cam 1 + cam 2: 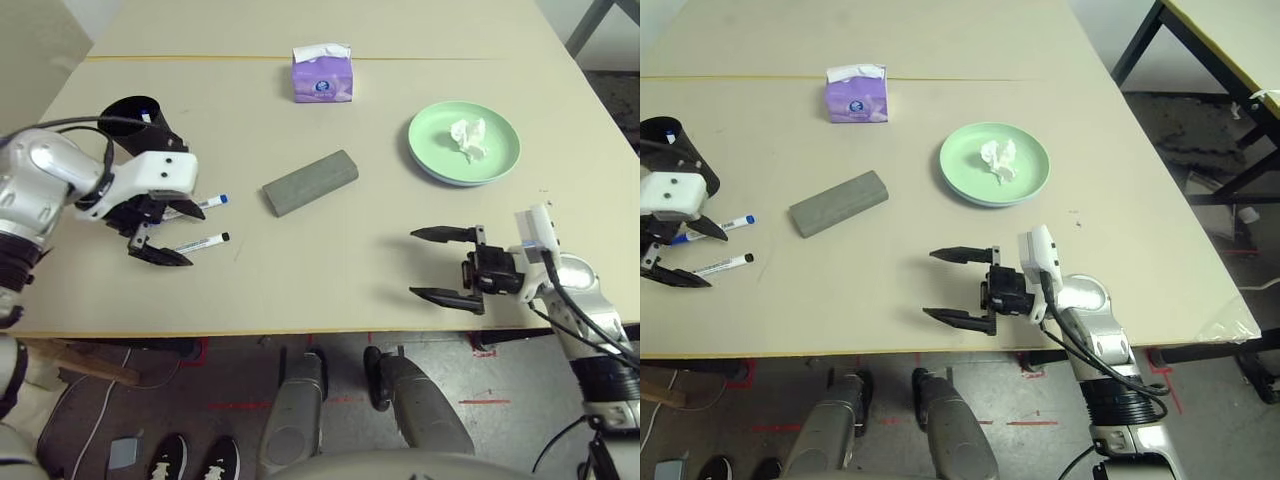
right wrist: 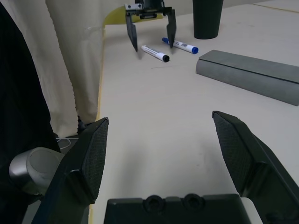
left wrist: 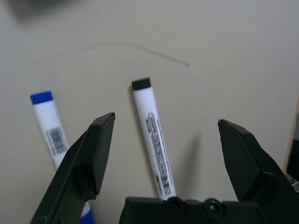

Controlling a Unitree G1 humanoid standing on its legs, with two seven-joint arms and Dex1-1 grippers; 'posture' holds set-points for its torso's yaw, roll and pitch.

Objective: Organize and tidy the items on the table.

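Nearest the near edge of the table (image 1: 330, 270), both grippers are open and empty. The left gripper (image 1: 197, 239) is above the left part of the tabletop, its two black fingers spread wide. The right gripper (image 1: 412, 262) is above the right part, fingers also well apart and pointing left across the table, with bare tabletop between them.

The black-capped marker (image 3: 155, 140) lies on the table in the gap between the left gripper's fingers, touching neither, its cap toward the right edge. Just beyond it, a little farther from the near edge, lies the blue-capped marker (image 1: 208, 203), its cap also toward the right edge; it is outside that gap, and the far finger partly covers it.

Farther in, the grey glasses case (image 1: 311, 183) lies slantwise near the middle of the tabletop, between the two grippers from side to side, its right end farther from the near edge than its left. Near the left edge, beyond the left gripper, a black cup (image 2: 207, 18) stands upright.

Toward the right edge, beyond the right gripper, the green plate (image 1: 435, 150) sits on the pale blue plate (image 1: 476, 184), with the crumpled white tissue (image 1: 469, 139) on top. Farthest of all, the purple tissue box (image 1: 322, 80) stands by the thin yellowish seam (image 1: 180, 57).
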